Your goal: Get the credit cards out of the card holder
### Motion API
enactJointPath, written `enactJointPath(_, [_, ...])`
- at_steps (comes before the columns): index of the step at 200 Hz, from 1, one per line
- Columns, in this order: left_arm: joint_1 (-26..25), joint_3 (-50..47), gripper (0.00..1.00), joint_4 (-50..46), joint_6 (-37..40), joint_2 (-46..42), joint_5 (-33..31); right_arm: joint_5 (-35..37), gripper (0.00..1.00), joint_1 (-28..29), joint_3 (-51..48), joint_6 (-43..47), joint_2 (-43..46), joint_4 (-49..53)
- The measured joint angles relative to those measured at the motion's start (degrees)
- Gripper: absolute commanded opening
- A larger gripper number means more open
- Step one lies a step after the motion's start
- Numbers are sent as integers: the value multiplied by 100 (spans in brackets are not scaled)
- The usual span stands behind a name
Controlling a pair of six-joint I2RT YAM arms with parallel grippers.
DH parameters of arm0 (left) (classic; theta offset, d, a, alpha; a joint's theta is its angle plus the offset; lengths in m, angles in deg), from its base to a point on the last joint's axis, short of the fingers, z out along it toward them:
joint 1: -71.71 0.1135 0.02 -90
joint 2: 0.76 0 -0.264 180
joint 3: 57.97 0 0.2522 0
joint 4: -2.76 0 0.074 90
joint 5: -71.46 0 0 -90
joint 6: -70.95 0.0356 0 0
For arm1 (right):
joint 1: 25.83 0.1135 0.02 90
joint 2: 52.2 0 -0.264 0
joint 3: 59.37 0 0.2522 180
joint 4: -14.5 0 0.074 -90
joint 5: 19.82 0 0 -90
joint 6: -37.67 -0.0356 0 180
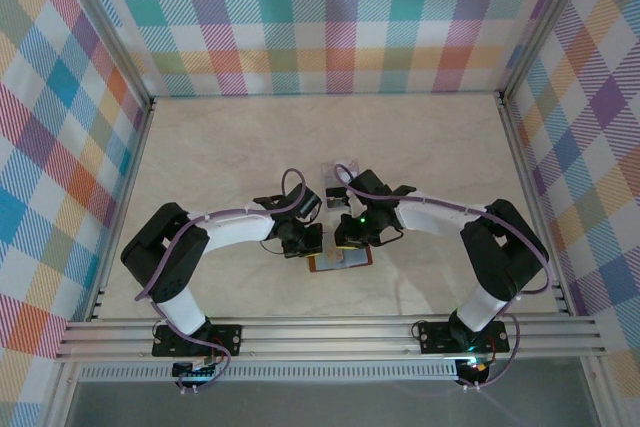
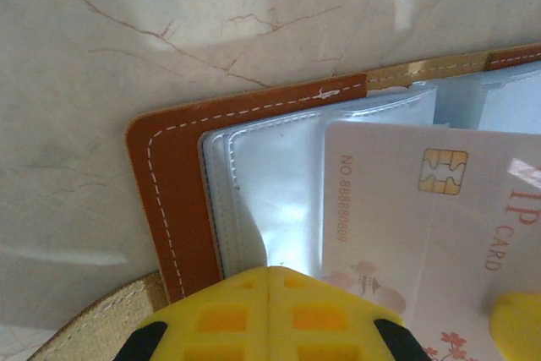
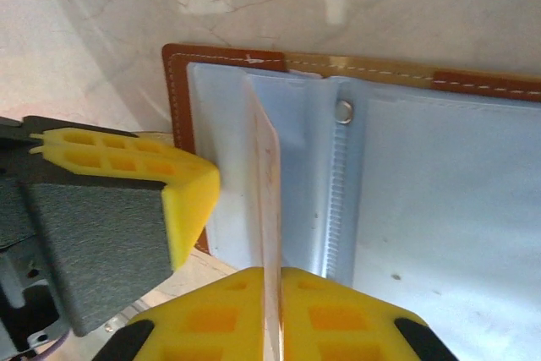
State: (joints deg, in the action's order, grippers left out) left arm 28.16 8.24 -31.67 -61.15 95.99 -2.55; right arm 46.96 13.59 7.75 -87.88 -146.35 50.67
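The card holder (image 1: 340, 259) is laid open on the counter (image 1: 420, 147) and looks pinned by the left end effector (image 2: 267, 310), pressed together, presumably so nothing gets dragged while a pale credit card (image 3: 269, 200) is pinched edge-on by the right end effector (image 3: 272, 310).

table (image 1: 420, 137) far half: free but for a clear box | card holder (image 1: 345, 263): left arm (image 1: 230, 229), right arm (image 1: 440, 213) overhead

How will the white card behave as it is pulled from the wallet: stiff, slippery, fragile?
The card looks thin but stiff: pinched edge-on in the right gripper, it stands straight, so it probably won't flop. Its glossy face may slip in the grip. The thin wallet looks light and might lift with it.
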Motion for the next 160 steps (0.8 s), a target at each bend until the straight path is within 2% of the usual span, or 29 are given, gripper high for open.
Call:
enactJointPath(62, [0, 4, 2, -4, 15, 0, 0, -122, 9, -11, -46, -105, -11, -138])
enactJointPath(160, [-15, 26, 2, -48, 85, 0, -61, 649, 7, -42, 151, 236, 155, 640])
